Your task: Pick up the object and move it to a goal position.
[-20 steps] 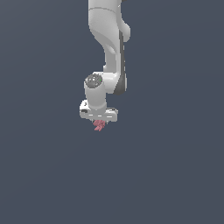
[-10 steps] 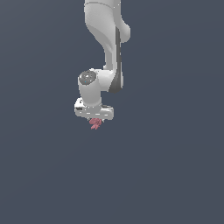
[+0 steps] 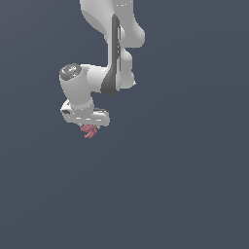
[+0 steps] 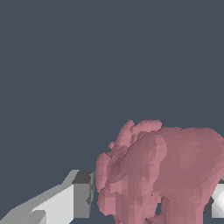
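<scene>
The object [image 3: 89, 130] sits between the jaws of the gripper [image 3: 87, 127], which clench it from both sides. In the exterior view only its lower prongs poke out under the white hand; its upper part is hidden by the gripper body, and the fingers cannot be made out there. In the wrist view the object [image 4: 162, 175] fills the space between one finger [image 4: 81, 194] and the edge of the other, which is mostly cut off by the frame. The object's lower part is cropped too. It is pinkish-red, matte and lumpy, with faceted lobes and short rounded prongs. The finger is a blocky grey-and-white piece with a dark tip. The arm [image 3: 113, 63] is smooth, glossy white with dark seams, its top cut off. Behind everything lies a flat, featureless blue-grey ground.
</scene>
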Tool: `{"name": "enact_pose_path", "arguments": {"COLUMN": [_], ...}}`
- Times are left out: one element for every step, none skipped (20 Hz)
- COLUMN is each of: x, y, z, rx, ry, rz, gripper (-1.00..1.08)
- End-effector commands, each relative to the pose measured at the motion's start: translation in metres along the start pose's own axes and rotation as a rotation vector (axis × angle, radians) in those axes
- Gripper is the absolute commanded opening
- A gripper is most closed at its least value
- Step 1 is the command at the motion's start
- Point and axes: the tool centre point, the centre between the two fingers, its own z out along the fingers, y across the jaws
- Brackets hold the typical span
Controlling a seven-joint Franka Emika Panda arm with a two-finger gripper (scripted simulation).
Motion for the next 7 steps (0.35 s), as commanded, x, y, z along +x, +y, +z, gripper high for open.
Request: {"name": "enact_pose_path", "arguments": {"x": [0.001, 0.002, 0.002, 0.003, 0.003, 0.004, 0.004], "y": [0.013, 0.017, 0.020, 0.022, 0.024, 0.025, 0.025], "z": [-0.009, -0.012, -0.014, -0.015, -0.016, -0.017, -0.017], "rx": [0.000, 0.000, 0.000, 0.000, 0.000, 0.000, 0.000], "ry": [-0.001, -0.001, -0.001, -0.001, -0.001, -0.001, -0.001], "rz": [-0.002, -0.002, -0.002, -0.002, -0.002, -0.002, -0.002], "gripper": [-1.00, -1.00, -1.00, -1.00, -1.00, -1.00, -1.00]}}
